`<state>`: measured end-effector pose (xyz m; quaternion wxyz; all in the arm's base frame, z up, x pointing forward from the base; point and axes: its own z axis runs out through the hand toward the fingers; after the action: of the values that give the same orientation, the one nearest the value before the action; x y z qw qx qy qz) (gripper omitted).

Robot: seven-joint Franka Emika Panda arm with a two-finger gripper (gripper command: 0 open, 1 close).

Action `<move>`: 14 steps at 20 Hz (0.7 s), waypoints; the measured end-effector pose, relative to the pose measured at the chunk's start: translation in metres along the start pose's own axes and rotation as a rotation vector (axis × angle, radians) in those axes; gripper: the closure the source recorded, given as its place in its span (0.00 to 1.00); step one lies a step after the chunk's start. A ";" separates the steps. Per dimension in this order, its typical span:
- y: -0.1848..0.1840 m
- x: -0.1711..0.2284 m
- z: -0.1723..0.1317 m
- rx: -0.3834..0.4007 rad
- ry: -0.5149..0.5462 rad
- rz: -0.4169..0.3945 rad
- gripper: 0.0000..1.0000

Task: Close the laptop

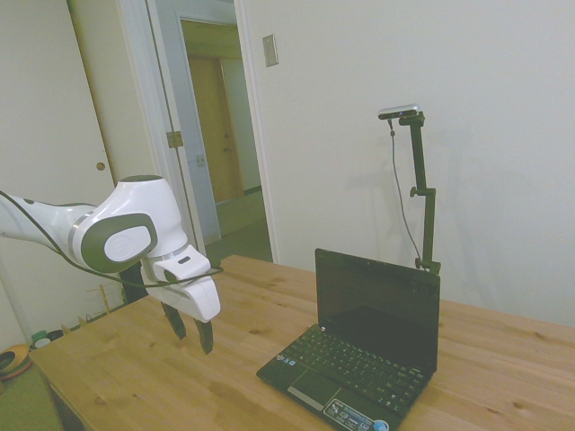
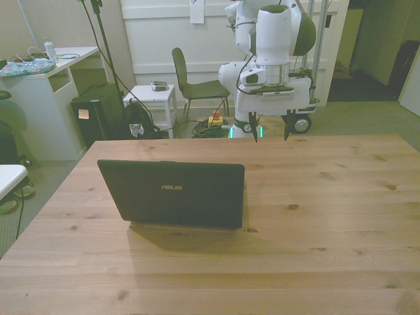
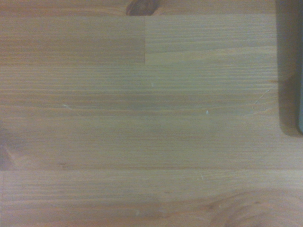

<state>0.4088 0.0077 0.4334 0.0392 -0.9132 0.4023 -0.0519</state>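
Jaws apart above table (image 2: 341, 197), empty

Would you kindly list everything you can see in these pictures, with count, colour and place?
laptop: one, black, open on the table, lid upright, its back with a silver logo toward the front camera.
table: one, light wood, under the laptop.
chair: one, dark, on the floor behind the table.
side table: one, white, beside the chair.
desk: one, white, at the front view's left.
gripper: one, white with dark fingers, open, above the table's far edge, apart from the laptop.
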 end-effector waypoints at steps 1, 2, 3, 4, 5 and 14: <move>0.000 0.000 0.000 -0.002 0.000 -0.002 0.00; 0.001 0.002 0.000 -0.012 0.010 -0.014 0.00; 0.001 0.005 -0.002 -0.024 0.032 -0.023 0.00; 0.000 0.012 -0.008 -0.032 0.061 -0.028 0.00; -0.001 0.020 -0.014 -0.035 0.084 -0.031 0.00; -0.013 0.119 -0.120 0.051 0.287 0.048 0.00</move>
<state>0.4831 -0.0756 0.5616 0.0059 -0.8851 0.4241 -0.1914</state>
